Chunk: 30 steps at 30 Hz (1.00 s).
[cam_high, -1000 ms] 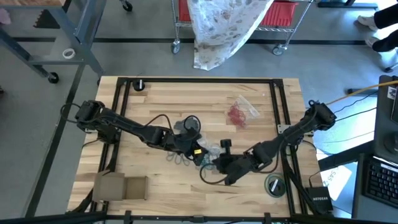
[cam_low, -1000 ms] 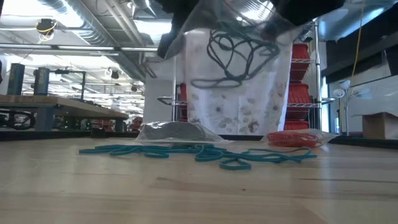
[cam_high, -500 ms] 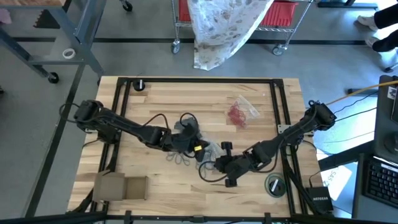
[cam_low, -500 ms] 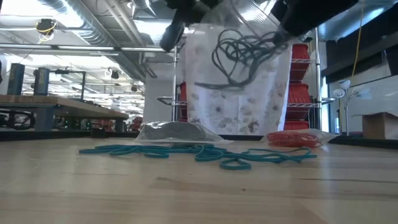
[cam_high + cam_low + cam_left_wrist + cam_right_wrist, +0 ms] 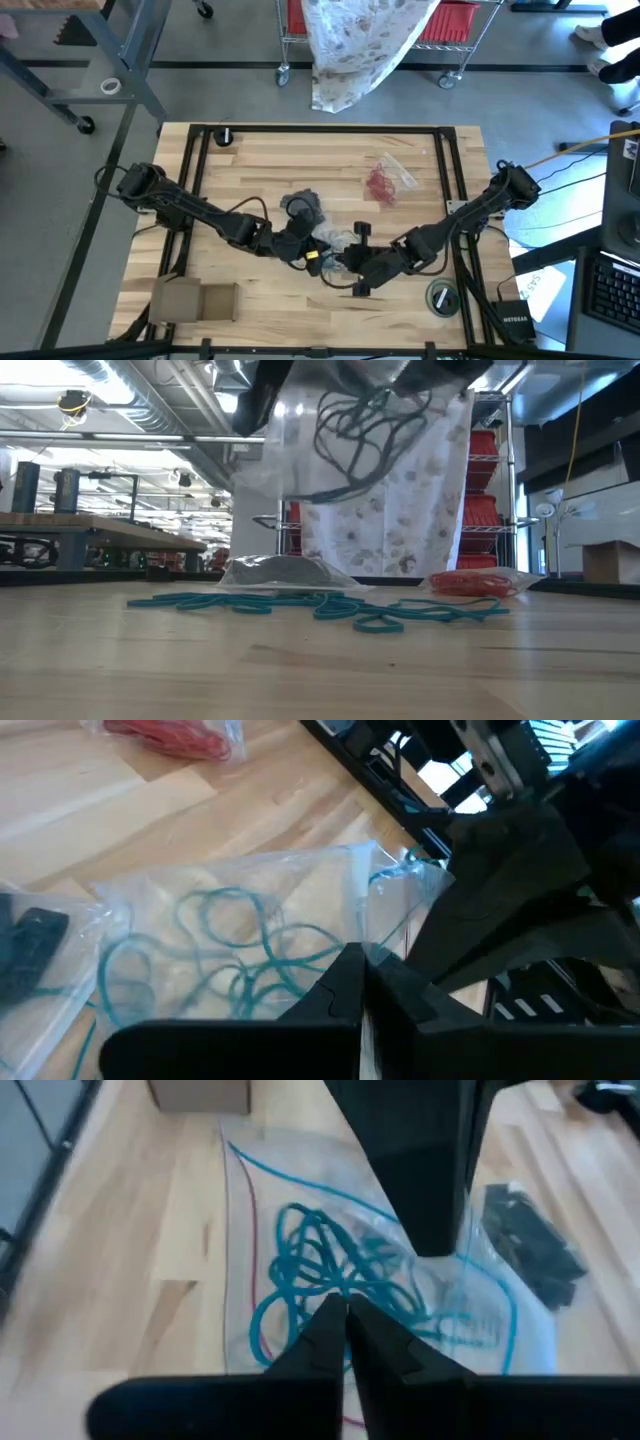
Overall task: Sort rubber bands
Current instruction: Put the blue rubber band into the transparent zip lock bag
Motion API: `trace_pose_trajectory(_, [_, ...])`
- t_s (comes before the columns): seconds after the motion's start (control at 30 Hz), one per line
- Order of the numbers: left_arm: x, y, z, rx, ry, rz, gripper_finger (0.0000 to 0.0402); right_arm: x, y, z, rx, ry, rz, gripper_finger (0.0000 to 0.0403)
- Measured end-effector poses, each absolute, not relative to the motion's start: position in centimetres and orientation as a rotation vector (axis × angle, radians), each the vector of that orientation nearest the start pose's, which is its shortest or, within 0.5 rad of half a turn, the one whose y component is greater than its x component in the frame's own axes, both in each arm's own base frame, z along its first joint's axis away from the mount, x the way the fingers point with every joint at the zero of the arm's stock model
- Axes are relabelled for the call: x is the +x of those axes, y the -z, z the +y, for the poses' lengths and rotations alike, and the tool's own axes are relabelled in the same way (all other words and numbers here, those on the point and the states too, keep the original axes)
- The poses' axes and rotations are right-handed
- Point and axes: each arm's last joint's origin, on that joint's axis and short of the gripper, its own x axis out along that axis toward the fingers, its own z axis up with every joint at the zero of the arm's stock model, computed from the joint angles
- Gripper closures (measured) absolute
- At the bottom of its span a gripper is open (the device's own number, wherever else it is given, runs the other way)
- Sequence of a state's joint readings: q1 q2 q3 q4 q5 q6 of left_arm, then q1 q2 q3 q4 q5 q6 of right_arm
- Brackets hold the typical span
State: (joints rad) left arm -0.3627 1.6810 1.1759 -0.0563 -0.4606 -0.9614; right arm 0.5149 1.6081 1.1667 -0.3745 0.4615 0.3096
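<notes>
Both grippers, left and right, fingers closed, are pinching a clear bag of teal bands, now lifting it higher; more bands are waiting on the tabletop.

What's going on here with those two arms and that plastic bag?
The two arms are holding a clear plastic bag up off the wooden table, with teal rubber bands inside it. The left gripper is shut on one edge of the bag; the right gripper is pinching it too. More teal bands lie loose on the table, and a bag of red bands sits farther back.
</notes>
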Motion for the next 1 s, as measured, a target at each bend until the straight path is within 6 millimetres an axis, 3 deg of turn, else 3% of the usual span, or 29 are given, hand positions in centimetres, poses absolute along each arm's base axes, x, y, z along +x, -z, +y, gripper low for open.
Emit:
trace_pose_trajectory(0.13, [35.2, -25.0, -12.0, -0.725, -0.334, 0.422, 0.0401, 30.6, -25.1, 15.6, -0.088, 0.050, 0.693, 0.0328])
trace_pose_trajectory(0.27, [35.1, -25.0, -11.9, -0.727, -0.336, 0.429, 0.0401, 30.5, -27.6, 15.9, -0.107, 0.012, 0.690, 0.0266])
trace_pose_trajectory(0.37, [34.7, -25.3, -11.8, -0.709, -0.340, 0.450, 0.0402, 29.3, -29.7, 16.7, -0.142, -0.033, 0.744, 0.0235])
trace_pose_trajectory(0.47, [33.9, -25.8, -11.7, -0.691, -0.349, 0.477, 0.0401, 27.9, -29.7, 17.7, -0.202, -0.067, 0.829, 0.0219])
trace_pose_trajectory(0.57, [33.3, -26.1, -11.9, -0.675, -0.348, 0.501, 0.0401, 26.8, -28.3, 18.6, -0.208, -0.081, 0.870, 0.0215])
trace_pose_trajectory(0.73, [32.8, -26.1, -12.6, -0.654, -0.334, 0.518, 0.0401, 25.7, -23.2, 18.8, -0.196, -0.070, 0.887, 0.0215])
trace_pose_trajectory(1.0, [32.7, -26.1, -12.9, -0.622, -0.315, 0.523, 0.0402, 24.7, -16.7, 14.7, -0.227, 0.018, 0.994, 0.0214])
